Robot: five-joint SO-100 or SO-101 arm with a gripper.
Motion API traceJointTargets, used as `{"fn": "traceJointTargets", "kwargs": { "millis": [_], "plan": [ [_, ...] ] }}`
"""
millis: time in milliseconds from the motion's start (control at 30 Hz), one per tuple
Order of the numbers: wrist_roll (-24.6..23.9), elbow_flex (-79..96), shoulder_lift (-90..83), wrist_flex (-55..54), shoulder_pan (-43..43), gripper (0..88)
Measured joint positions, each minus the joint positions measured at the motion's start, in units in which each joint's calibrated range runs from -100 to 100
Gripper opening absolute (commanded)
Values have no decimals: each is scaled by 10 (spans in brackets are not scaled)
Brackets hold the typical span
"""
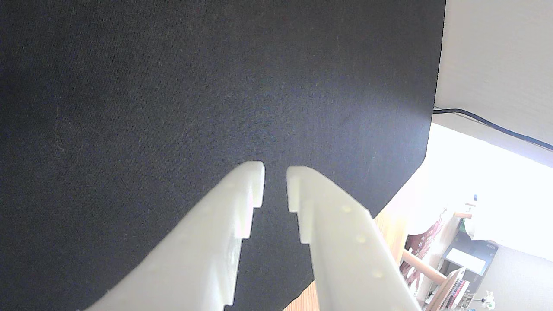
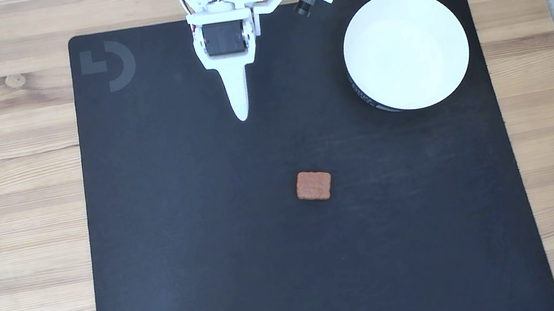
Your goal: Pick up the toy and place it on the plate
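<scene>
Toy (image 2: 313,185) lies untouched on mat (image 2: 218,274), plate (image 2: 405,50) empty, pincer (image 1: 275,169) slightly spread holding nothing, well apart from toy; pick and place both left.

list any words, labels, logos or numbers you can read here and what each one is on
No readable words or numbers.
Grey logo, a square beside a half ring, no letters: printed on the corner of the black rectangular mat.
White marks on the dark band around the outer side of the round white plate: too small to read.
Small reddish-brown squarish toy: rough surface, no text discernible.
White two-finger gripper: no markings.
</scene>
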Motion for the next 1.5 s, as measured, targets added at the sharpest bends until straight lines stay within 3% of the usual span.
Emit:
{"fn": "traceJointTargets", "kwargs": {
  "millis": [767, 1500],
  "plan": [
    [0, -43, 3, 46, 2, 26],
    [-2, -369, 386, 57, -12, 26]
  ]
}}
